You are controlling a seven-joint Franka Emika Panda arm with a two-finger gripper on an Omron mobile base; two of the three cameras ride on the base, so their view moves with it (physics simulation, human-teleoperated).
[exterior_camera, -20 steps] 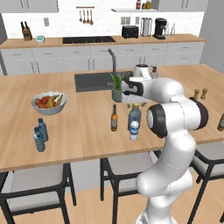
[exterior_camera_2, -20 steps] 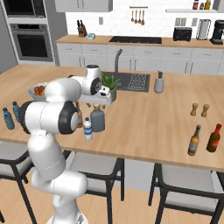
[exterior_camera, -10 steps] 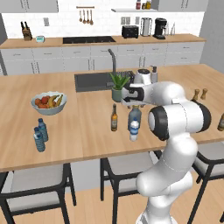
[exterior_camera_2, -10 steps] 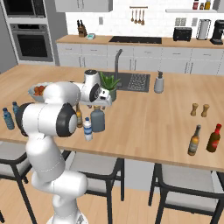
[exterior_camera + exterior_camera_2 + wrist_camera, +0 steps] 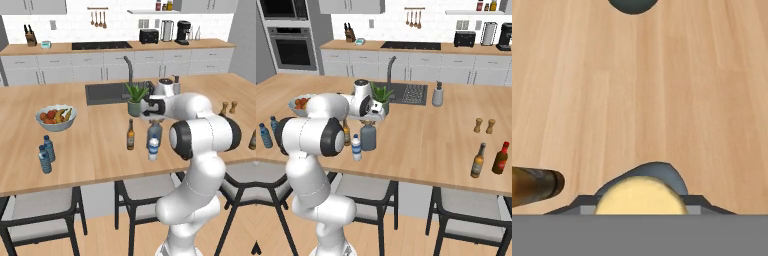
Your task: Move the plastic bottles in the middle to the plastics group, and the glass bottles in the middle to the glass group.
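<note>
At mid-counter, gripper (image 5: 154, 118) has dropped over the tall grey-blue bottle (image 5: 155, 131) & narrowed its jaws round the tan cap (image 5: 641, 196); firm hold can't be confirmed yet. Likely pickup for the glass group. Bottle upright, right of amber bottle (image 5: 130, 135) & behind water bottle (image 5: 153, 148).

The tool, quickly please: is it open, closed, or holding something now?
Tool: down around the tan cap of the grey-blue bottle; whether it grips cannot be told.

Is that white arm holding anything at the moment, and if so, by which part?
Its tool sits around the tan cap of the tall grey-blue bottle. Whether it actually grips it, I cannot tell.
</note>
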